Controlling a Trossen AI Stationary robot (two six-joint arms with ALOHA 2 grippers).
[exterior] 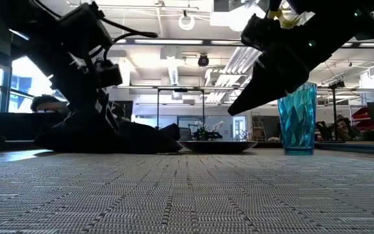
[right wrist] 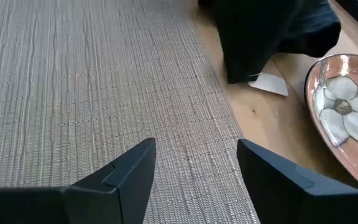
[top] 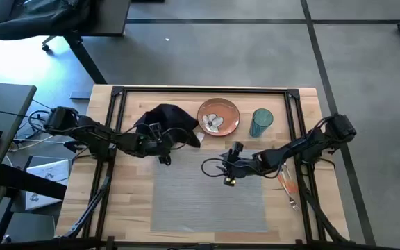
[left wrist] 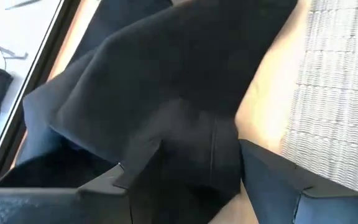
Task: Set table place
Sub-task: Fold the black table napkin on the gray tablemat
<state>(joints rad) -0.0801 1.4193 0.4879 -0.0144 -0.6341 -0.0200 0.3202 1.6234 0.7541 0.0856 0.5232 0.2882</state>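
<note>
Two arms over the counter (top: pixel 130 215): left fingers (left wrist: pixel 135 168) are open over the black napkin (top: pixel 169 119) beside the placemat (top: pixel 207 194); right fingers (right wrist: pixel 135 168) spread open above it, near the plate (top: pixel 219 116).

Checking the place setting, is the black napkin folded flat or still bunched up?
Bunched up. The black napkin sits in a rumpled heap with raised folds beside the placemat, the left gripper open at its cloth.

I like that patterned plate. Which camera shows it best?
The high view: the whole round plate shows from above, pale pattern included, between the napkin and the cup. The right wrist view shows only part of it, close up. The low view shows only its edge. The left wrist view misses it.
</note>
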